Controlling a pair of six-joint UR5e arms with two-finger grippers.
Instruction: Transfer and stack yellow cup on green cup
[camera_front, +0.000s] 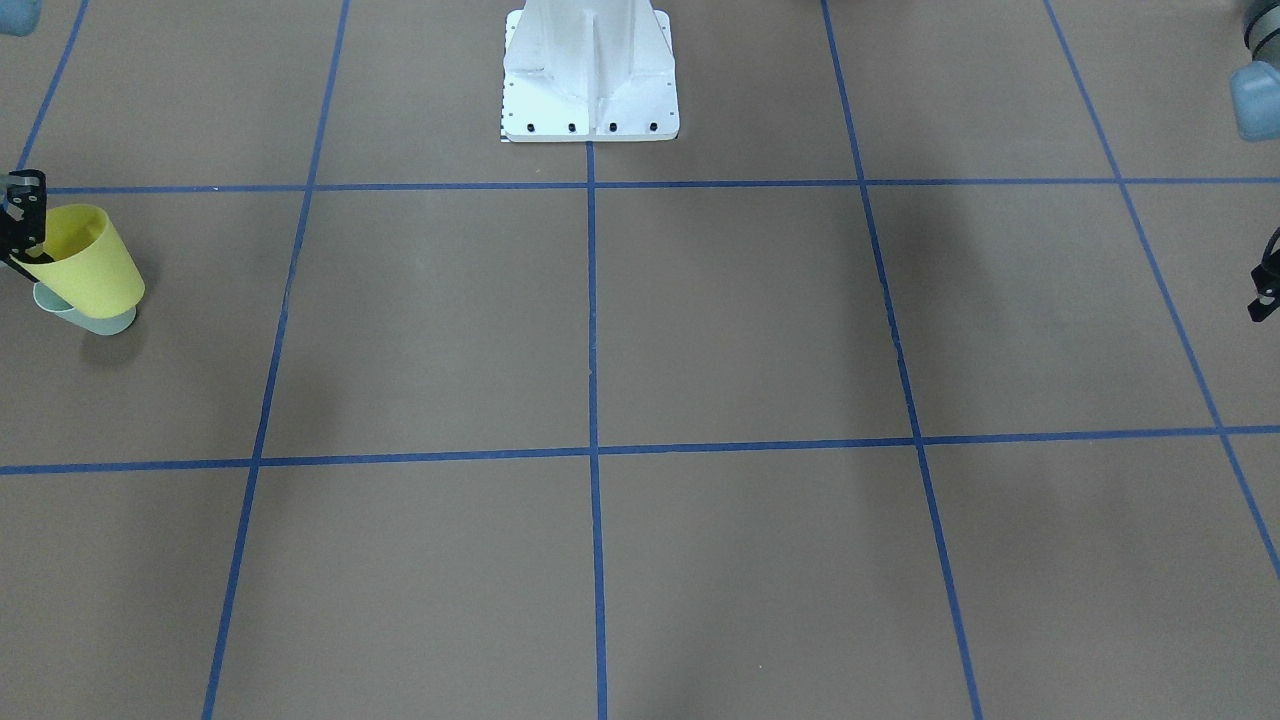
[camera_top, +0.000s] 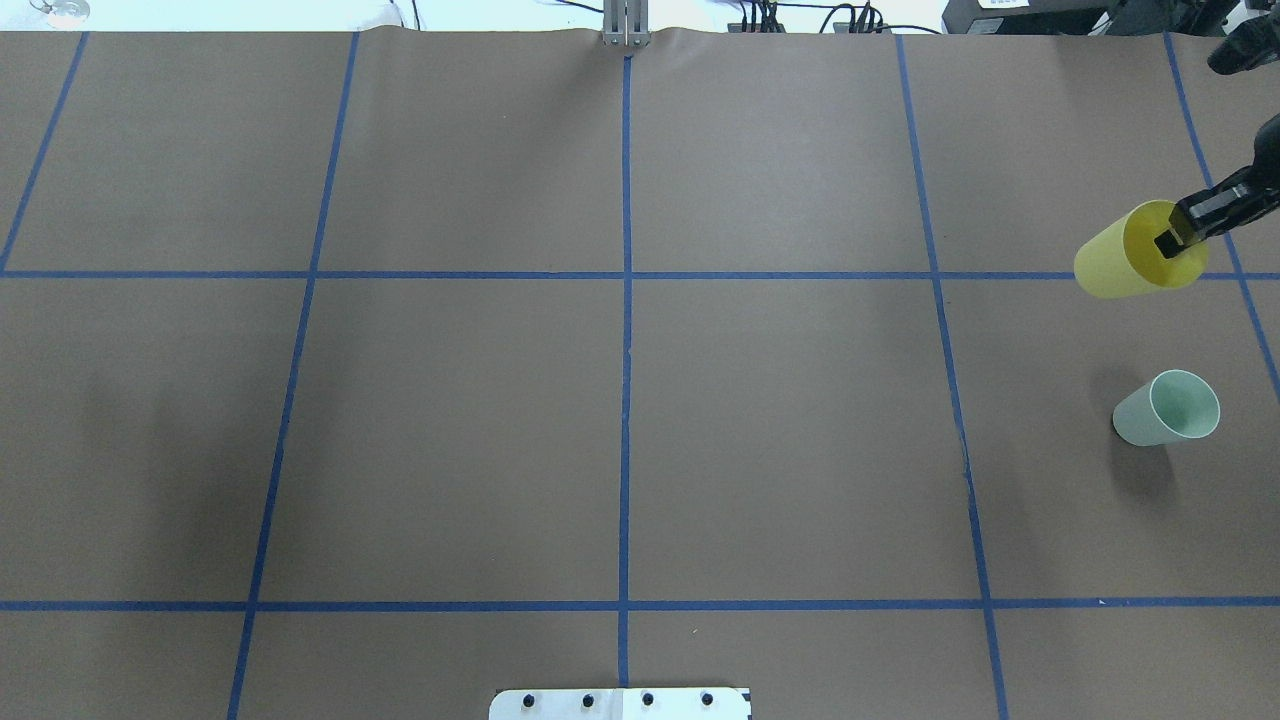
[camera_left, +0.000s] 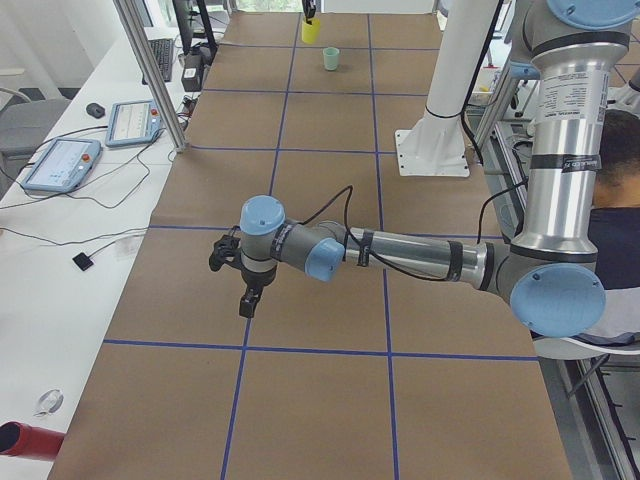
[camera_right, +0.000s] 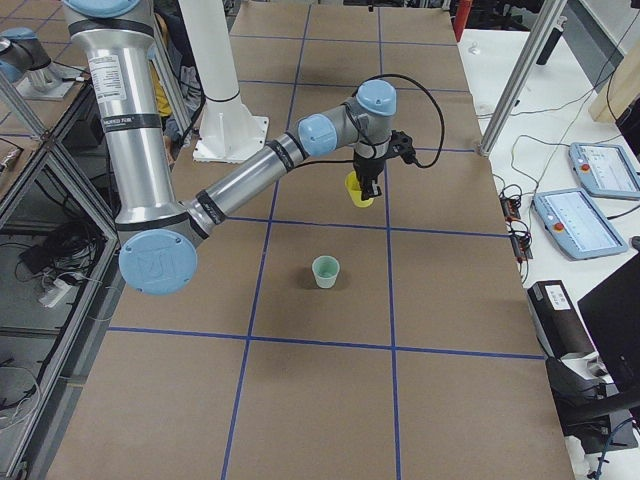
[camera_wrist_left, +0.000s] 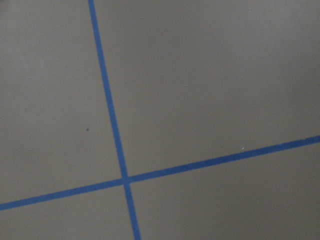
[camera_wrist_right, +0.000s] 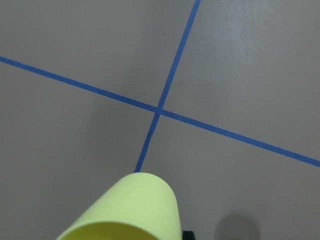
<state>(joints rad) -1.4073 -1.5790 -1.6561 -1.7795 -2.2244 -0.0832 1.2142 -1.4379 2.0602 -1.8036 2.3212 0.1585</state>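
Aloft, the right gripper (camera_top: 1172, 238) pinches the empty yellow cup (camera_top: 1105, 265) by its rim, apart from the empty green cup (camera_top: 1140, 418).

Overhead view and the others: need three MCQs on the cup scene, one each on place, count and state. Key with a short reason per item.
1. Where is the green cup?
A. Standing on the table, on the robot's right side
B. Lying on its side at the table's centre
C. Inside the yellow cup

2. How many cups show?
A. One
B. Two
C. Three

3. What state is the yellow cup in?
A. Nested in the green cup
B. Tipped over on the table
C. Gripped at its rim by the right end effector, apart from the green cup

Key:
1 A: it stands mouth up near the overhead view's right edge.
2 B: only one yellow and one green cup appear in any view.
3 C: one finger sits inside the rim, and the overhead view shows bare table between the cups.
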